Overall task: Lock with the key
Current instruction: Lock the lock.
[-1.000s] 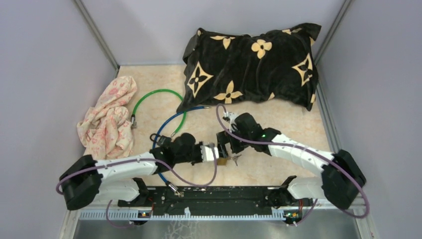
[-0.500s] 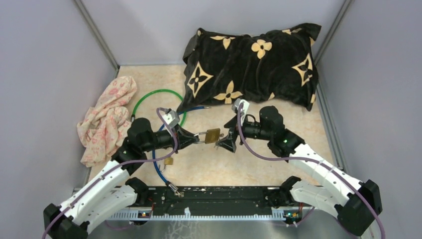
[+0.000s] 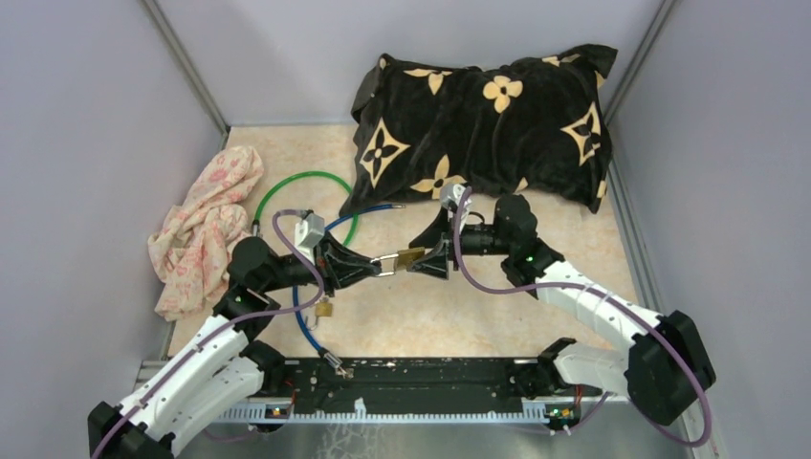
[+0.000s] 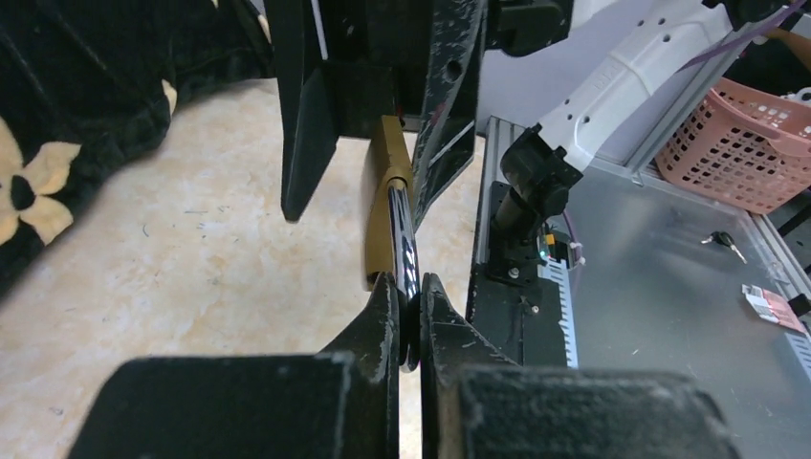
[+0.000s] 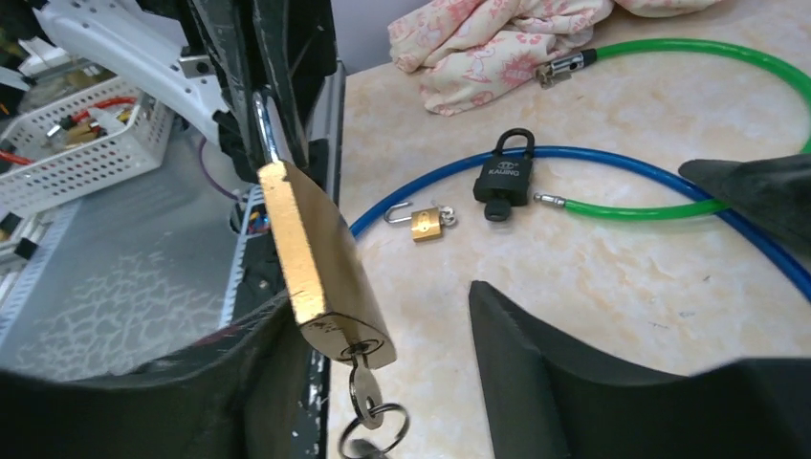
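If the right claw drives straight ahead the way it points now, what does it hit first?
Most likely the brass padlock, held by its shackle in the left claw. It sits between the right claw's open fingers, with the key in its end. Exact depth is unclear.

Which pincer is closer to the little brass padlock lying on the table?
Left. The left pincer sits just beyond the little padlock; the right pincer is farther off, across the held padlock.

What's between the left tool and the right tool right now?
The brass padlock: the left tool pinches its shackle, and its body, key in the keyhole, sits between the open fingers of the right tool. Right wrist view shows it best.
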{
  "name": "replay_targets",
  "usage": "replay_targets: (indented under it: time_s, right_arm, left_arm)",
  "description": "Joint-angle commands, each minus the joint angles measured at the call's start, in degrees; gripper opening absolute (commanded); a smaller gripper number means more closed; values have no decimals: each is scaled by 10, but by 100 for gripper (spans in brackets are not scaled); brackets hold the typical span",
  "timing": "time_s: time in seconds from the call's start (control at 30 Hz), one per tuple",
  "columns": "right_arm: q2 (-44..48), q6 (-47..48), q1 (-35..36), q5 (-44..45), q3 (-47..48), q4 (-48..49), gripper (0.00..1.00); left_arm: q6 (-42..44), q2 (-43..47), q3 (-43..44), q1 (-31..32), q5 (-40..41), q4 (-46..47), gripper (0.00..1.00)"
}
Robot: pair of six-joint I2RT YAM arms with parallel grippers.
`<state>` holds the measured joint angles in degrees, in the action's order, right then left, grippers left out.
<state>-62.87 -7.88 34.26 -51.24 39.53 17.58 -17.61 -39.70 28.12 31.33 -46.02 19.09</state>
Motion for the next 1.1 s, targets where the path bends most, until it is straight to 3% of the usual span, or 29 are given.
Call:
replay_targets:
  time_s: [0.0, 0.1, 0.17, 0.2, 0.27, 0.33, 0.37, 0.47, 0.57, 0.63, 0.67, 0.93, 1.07]
  right_arm:
    - [-28, -119, -1, -71, -15, 204, 49]
    - [-49, -212, 0, -89, -41, 341, 26]
    - [-57, -241, 0, -93, -51, 372, 6]
    - [-59, -252, 0, -95, -54, 384, 2]
    - [-61, -279, 2, -99, -62, 423, 4]
    - [-61, -297, 6, -101, -61, 449, 24]
    - [-62, -298, 10, -102, -57, 449, 29]
    - [-64, -286, 21, -99, -42, 417, 31]
    - [-65, -273, 29, -94, -37, 394, 25]
    - [-66, -268, 32, -87, -33, 379, 4]
    - [-65, -261, 32, -84, -29, 365, 0]
    - [-60, -221, 76, -37, 28, 296, 0]
    - [-54, -229, 84, -19, 36, 313, 0]
  left_arm:
    - [-26, 3, 12, -3, -22, 107, 0]
    - [-34, 0, 6, -3, -15, 123, 0]
    - [-37, 0, 5, -4, -11, 126, 0]
    - [-41, 1, 4, -4, -10, 126, 0]
    - [-55, 2, -3, -4, -10, 127, 0]
    - [-57, 4, -12, -4, -10, 135, 0]
    - [-59, 4, -15, -4, -7, 140, 0]
    - [-65, 1, -15, -4, -8, 152, 0]
    - [-68, 0, -15, -4, -9, 156, 0]
    - [-75, 0, -17, -4, -8, 159, 0]
    - [-79, 1, -18, -4, -6, 163, 0]
    - [-104, -25, -34, 17, 35, 214, 0]
    - [-105, -42, -25, 43, 48, 231, 0]
